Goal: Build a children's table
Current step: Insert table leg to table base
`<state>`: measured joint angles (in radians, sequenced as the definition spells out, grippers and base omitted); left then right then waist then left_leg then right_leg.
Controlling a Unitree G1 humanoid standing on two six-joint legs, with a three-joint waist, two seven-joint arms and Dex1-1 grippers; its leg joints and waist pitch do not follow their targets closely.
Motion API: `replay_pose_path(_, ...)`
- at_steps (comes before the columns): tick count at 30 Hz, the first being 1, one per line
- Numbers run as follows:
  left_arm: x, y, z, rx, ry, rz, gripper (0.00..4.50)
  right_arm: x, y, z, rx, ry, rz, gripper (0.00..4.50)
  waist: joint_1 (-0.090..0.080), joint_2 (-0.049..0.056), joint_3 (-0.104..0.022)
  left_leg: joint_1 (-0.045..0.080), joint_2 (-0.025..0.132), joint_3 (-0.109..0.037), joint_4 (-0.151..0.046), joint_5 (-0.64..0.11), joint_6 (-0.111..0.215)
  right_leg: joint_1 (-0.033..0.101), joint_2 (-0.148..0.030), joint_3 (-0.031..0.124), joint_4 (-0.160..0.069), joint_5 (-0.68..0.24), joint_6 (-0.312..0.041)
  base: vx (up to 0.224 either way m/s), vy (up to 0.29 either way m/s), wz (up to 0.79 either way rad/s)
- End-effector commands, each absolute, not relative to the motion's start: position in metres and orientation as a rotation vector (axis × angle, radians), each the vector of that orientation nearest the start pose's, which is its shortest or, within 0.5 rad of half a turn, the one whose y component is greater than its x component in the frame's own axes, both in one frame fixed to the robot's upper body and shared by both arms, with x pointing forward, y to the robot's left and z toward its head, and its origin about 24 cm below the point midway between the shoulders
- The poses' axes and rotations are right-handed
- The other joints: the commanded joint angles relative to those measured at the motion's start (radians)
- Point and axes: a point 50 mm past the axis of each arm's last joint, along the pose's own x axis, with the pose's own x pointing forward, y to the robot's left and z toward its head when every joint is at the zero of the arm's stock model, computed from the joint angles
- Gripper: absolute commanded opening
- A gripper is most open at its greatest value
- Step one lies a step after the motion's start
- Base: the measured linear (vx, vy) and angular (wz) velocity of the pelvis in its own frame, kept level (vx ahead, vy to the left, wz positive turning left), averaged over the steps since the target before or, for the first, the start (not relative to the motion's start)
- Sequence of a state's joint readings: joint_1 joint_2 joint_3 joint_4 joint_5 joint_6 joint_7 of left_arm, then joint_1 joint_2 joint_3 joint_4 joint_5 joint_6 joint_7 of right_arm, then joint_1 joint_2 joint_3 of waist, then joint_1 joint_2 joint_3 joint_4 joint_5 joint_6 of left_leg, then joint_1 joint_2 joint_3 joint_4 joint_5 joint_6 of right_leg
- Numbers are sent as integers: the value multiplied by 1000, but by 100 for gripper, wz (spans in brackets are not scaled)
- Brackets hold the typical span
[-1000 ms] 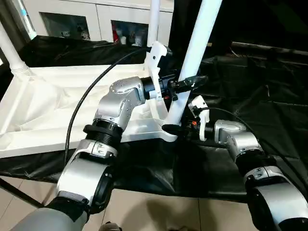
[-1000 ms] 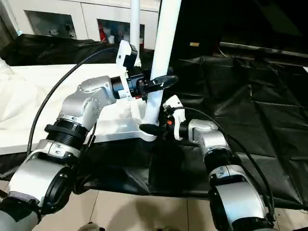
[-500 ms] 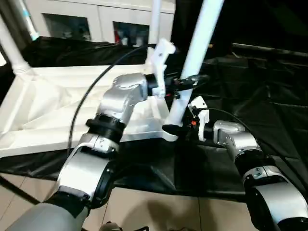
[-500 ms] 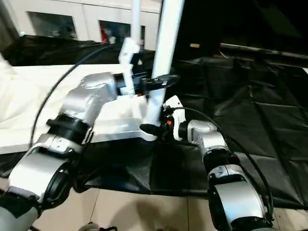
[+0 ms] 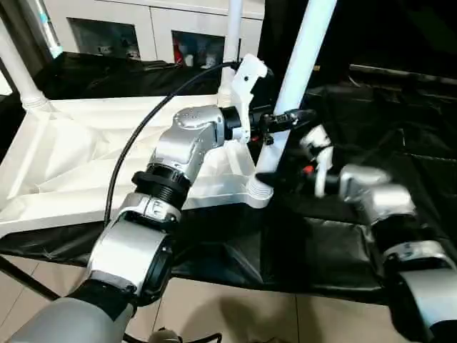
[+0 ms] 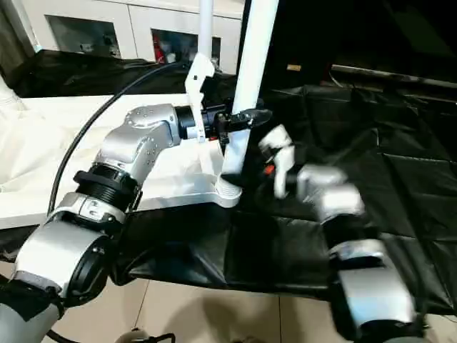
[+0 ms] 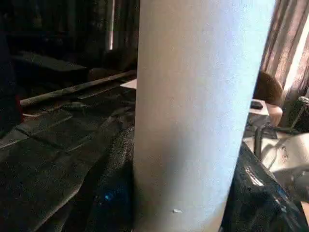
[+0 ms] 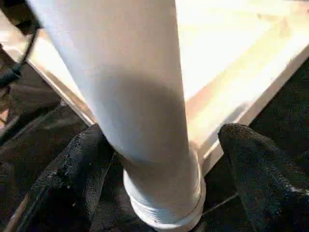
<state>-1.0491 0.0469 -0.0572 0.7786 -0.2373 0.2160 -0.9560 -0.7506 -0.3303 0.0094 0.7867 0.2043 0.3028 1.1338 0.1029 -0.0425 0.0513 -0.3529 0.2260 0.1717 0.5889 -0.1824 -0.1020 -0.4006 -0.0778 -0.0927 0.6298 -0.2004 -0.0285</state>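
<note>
The children's table lies upside down: its white tabletop (image 5: 64, 164) shows its ribbed underside. White legs stand at the far left corner (image 5: 16, 75) and at the back (image 5: 234, 32). A third leg (image 5: 298, 68) stands in the near right corner socket (image 5: 258, 191), leaning a little right. My left gripper (image 5: 284, 118) is shut on that leg about a third of the way up; the left wrist view has the leg (image 7: 193, 111) between both black fingers (image 7: 111, 193). My right gripper (image 8: 164, 137) is open, its fingers (image 8: 256, 169) straddling the leg's base (image 8: 164, 208) with a gap.
A black cloth (image 5: 400, 107) covers the surface under and to the right of the tabletop. A white glass-door cabinet (image 5: 143, 32) stands behind. A black cable (image 5: 136, 143) arcs over my left arm. Tiled floor (image 5: 214, 314) lies in front.
My right gripper has opened wider and risen a little at the leg's base, the arm blurred with motion. My left gripper has kept its hold on the leg.
</note>
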Motion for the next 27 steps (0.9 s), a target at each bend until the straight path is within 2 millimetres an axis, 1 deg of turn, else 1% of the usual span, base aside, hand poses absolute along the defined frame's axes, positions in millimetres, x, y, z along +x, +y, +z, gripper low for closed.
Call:
replay_pose_path(1,374,28,165,0,87,-1232,184,352,-160,97,72,337,1116,380,4,-7,-63,-3,6,10,-56,-133,76,66,-59,51,-82,-131,-221,0,0,0)
replay_pose_path(3,374,28,165,2,90,-1233,184,350,-159,96,48,350,1130,380,5,-7,-63,-4,6,9,-56,-123,77,66,-59,51,-80,-119,-218,0,0,0)
replay_pose_path(7,374,28,164,7,95,-1235,184,349,-158,91,1,371,1131,380,5,-7,-63,-3,6,9,-57,-128,70,64,-61,51,-82,-134,-216,0,0,0)
replay_pose_path(9,374,28,163,8,98,-1239,184,351,-154,88,-20,372,1106,380,5,-8,-63,-3,6,8,-58,-127,66,64,-62,51,-82,-134,-217,0,0,0)
replay_pose_path(13,374,28,163,9,100,-1243,184,353,-150,87,-36,370,1080,380,4,-8,-62,-2,6,8,-59,-126,63,63,-62,52,-82,-134,-218,0,0,0)
replay_pose_path(14,374,28,162,9,103,-1246,184,354,-148,85,-40,369,1070,380,4,-5,-63,-1,7,8,-59,-128,60,63,-63,52,-82,-132,-220,0,0,0)
replay_pose_path(15,374,28,162,9,103,-1246,184,354,-148,85,-40,370,1068,380,3,-6,-63,-1,7,8,-59,-128,58,63,-63,52,-81,-127,-222,0,0,0)
replay_pose_path(17,374,29,162,9,105,-1250,183,354,-147,84,-32,371,1065,380,3,-5,-63,-2,7,8,-59,-123,62,64,-61,53,-79,-102,-229,0,0,0)
replay_pose_path(20,373,29,162,10,106,-1253,182,354,-146,82,-29,375,1065,380,3,-7,-64,-2,7,9,-58,-118,67,65,-61,53,-77,-87,-232,0,0,0)
replay_pose_path(23,373,29,162,10,107,-1254,182,354,-146,82,-26,377,1064,380,4,-7,-63,-3,7,9,-58,-122,69,65,-61,53,-78,-97,-231,0,0,0)
replay_pose_path(24,373,29,161,11,109,-1256,182,354,-145,81,-22,376,1063,354,4,-5,-62,-2,7,9,-59,-128,67,65,-62,52,-80,-111,-229,0,0,0)
replay_pose_path(27,373,30,160,14,114,-1259,182,354,-145,81,-17,377,1063,342,4,-4,-63,-2,8,8,-59,-127,64,65,-62,53,-79,-104,-229,0,0,0)
